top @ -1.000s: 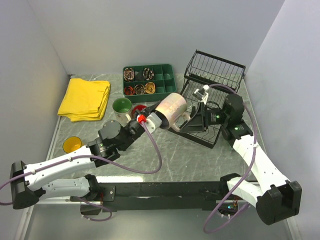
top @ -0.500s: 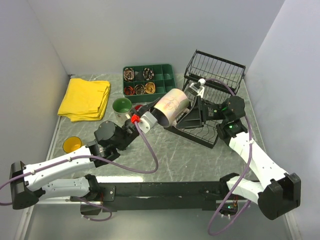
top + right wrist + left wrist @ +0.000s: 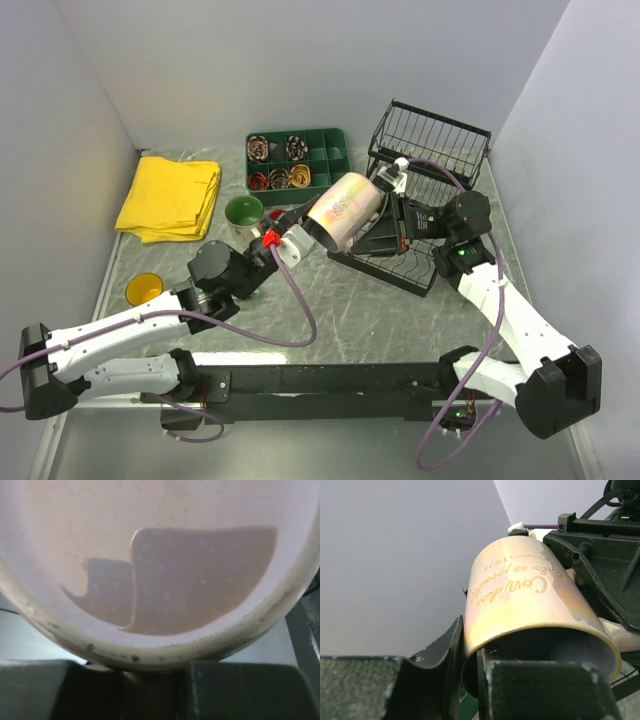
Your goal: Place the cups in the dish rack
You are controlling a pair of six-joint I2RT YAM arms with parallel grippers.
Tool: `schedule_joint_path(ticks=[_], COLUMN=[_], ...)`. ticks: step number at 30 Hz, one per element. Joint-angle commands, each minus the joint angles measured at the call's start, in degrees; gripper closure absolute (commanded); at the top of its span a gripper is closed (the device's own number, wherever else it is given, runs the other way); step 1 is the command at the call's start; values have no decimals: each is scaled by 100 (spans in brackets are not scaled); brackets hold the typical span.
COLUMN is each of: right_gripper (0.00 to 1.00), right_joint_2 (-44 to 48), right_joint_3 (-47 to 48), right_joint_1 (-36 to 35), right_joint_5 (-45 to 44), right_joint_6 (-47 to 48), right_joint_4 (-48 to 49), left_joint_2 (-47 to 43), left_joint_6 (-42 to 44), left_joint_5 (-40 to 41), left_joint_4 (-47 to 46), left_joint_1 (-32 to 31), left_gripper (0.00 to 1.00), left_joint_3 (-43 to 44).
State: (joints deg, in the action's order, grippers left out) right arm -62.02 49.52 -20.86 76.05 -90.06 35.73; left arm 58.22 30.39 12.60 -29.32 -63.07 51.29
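Left gripper (image 3: 298, 236) was clamped on the rim of the beige-pink mug (image 3: 345, 208), one finger inside the mouth. The mug lay on its side in the air, mouth toward the left arm, base aimed at the dish rack (image 3: 440, 135). Right gripper (image 3: 386, 204) was pinched narrow on its handle end, above the grey marbled table (image 3: 360, 310), with plain white walls (image 3: 300, 60) around.
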Motion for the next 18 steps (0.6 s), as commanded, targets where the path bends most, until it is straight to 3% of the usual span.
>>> schedule_joint_path(ticks=[1, 4, 5, 6, 7, 10, 11, 13, 18], right_gripper=[100, 100, 100, 100, 100, 100, 100, 100, 100], right_joint_2=[-82, -21, 5, 23, 75, 155, 181, 269, 489], right_joint_3=[260, 357, 400, 514, 576, 787, 831, 928, 936], right_joint_1=[-14, -14, 3, 38, 73, 284, 380, 469, 986], right_joint_5=[6, 68, 76, 85, 103, 138, 138, 33, -64], right_joint_6=[261, 480, 646, 1031, 1252, 2078, 2324, 3115, 3799], right_joint_4=[330, 173, -11, -204, -624, -1406, -1619, -2372, -2639], left_joint_2=[-144, -91, -82, -91, -91, -179, -214, -354, -968], left_joint_6=[-385, -402, -463, -481, -525, -718, -771, -911, -1290], left_joint_5=[-355, -390, -373, -381, -381, -320, -285, -276, -162], left_joint_4=[-935, -918, -909, -865, -865, -909, -917, -761, -233], left_joint_1=[-56, -57, -56, -65, -65, -65, -65, -65, -57], left_gripper=[99, 98, 91, 79, 41, 5, 1, 4, 4], left_joint_3=[294, 268, 268, 268, 242, 101, 66, -22, -443])
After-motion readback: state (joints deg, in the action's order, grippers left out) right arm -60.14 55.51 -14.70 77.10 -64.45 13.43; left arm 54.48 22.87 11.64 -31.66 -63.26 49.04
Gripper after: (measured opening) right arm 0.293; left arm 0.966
